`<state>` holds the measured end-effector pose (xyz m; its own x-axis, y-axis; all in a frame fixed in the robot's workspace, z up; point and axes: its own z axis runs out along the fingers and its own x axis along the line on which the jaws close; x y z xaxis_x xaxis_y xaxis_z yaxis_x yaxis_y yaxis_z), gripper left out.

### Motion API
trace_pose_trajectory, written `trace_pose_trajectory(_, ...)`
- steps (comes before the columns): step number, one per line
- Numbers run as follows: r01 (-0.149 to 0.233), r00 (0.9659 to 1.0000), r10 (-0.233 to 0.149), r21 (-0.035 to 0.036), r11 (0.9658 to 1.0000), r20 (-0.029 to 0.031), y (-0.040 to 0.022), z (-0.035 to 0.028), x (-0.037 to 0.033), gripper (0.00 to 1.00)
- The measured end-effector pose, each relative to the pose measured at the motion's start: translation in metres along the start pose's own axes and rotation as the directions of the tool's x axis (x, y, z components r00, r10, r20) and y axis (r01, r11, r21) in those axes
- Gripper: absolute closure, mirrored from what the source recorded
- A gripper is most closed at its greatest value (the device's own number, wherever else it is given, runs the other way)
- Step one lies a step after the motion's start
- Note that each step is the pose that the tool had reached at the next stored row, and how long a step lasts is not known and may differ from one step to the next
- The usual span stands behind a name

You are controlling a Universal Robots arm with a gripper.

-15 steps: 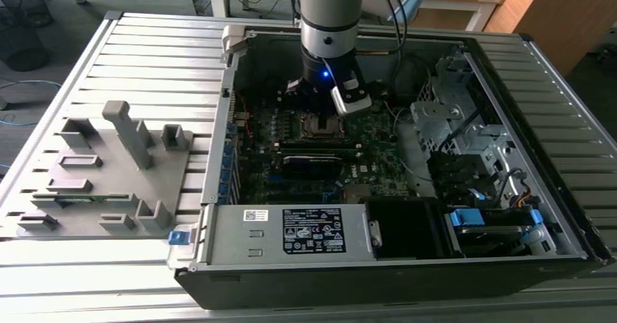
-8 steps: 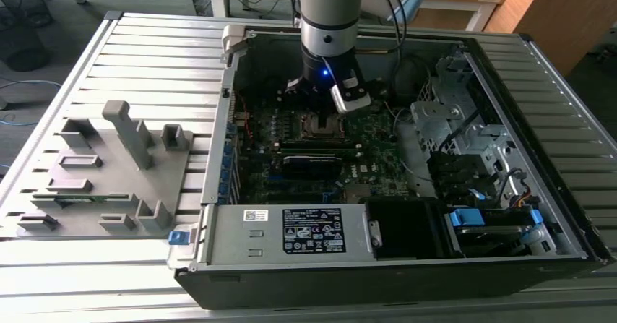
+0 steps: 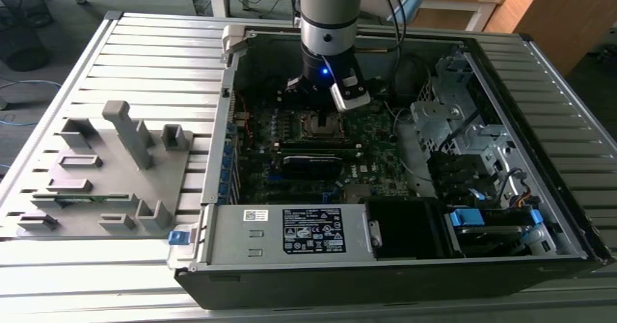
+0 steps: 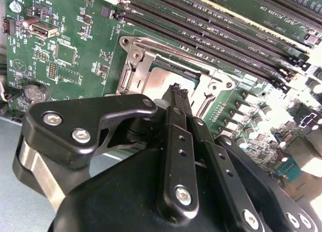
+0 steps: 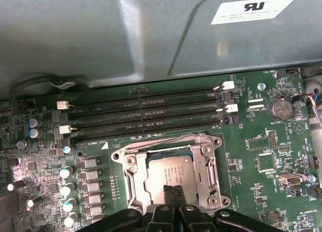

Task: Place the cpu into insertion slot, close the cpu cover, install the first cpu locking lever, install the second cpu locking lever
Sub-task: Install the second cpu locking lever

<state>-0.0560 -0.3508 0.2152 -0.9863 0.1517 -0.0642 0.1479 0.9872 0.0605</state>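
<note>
the gripper (image 4: 177,91) is hanging low over the slot (image 5: 168,174) inside the open case (image 3: 540,149), its fingers (image 5: 172,197) pressed together with nothing between them, tips just above the cpu (image 5: 168,175). the cpu is sitting in the slot, in both wrist views, with the cover (image 5: 206,156) lying flat around it, framing its grey top.

Single arm (image 3: 326,19) descending vertically from the exterior view's top, wrist straight down, a blue light lit on the wrist housing. Claw (image 4: 176,91) pointing downward, its two black fingers (image 5: 173,197) pressed together at the tips, linkage bars folded inward in both wrist views.
</note>
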Motion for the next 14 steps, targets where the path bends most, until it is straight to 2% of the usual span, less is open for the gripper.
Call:
trace_pose_trajectory(10, 0.000, 1.0000, 0.000, -0.0002, 1.0000, 0.0001, 0.0003, -0.0018, -0.0001, 0.90)
trace_pose_trajectory(12, 0.000, 1.0000, 0.000, 0.0037, 1.0000, 0.0006, 0.0003, -0.0019, -0.0001, 0.90)
trace_pose_trajectory(14, 0.000, 1.0000, 0.000, 0.0039, 1.0000, 0.0006, 0.0002, -0.0019, -0.0001, 0.90)
